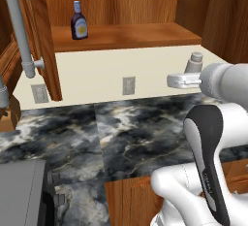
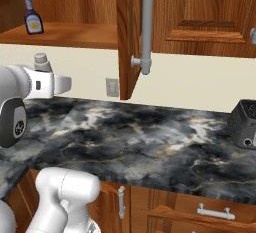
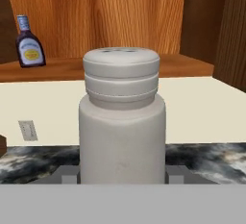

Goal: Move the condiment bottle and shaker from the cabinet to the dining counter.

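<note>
**Shaker held in claw above marbled surface; bottle on cabinet shelf**

Nearest: the shaker [image 3: 122, 122] stands upright and close in the hand view, pale grey-white, with a ribbed cap and small holes on top. The grey fingertips [image 3: 67, 176] of the claw [image 3: 122, 177] sit tight against its base on both sides, so the claw is pinching the shaker. In the left base view the shaker [image 1: 195, 63] rises above the white hand at the right; in the right base view it [image 2: 42, 62] sits at the left, clear of any support.

Below it: a black-and-grey marbled surface [image 1: 131, 133] runs along the wall, with wooden drawer fronts under its near edge. A dark appliance [image 2: 245, 123] stands at its right end.

Behind: a cream wall strip with an outlet [image 1: 128, 85].

Farthest: the cabinet [image 1: 121, 7], reddish-brown, doors open, grey bar handle [image 2: 147, 22] on the right door. The condiment bottle [image 1: 79, 21] stands upright near the left end of the shelf [image 1: 140, 35], back from its front edge.
</note>
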